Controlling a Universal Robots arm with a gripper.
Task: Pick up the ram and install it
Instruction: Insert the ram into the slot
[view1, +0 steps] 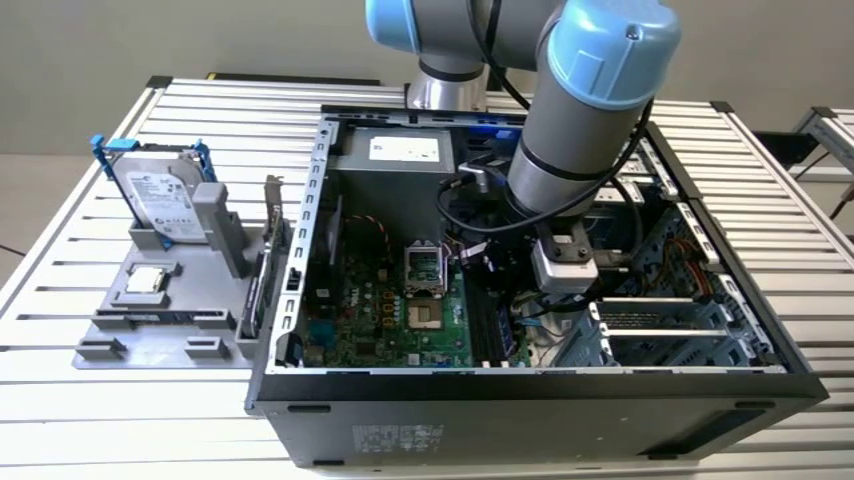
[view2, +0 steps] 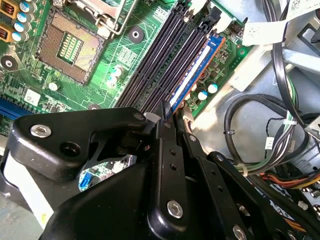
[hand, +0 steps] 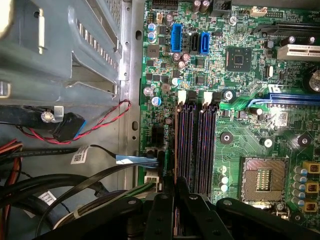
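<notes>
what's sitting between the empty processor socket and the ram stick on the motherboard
In the second wrist view, black empty memory slots lie between the processor socket and the ram, which stands in the outermost slot.

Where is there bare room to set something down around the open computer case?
Bare slatted table lies at the exterior view's left, beyond the grey parts holder, and in front of the computer case. Inside is crowded: the gripper sits at the ram amid cables.
</notes>
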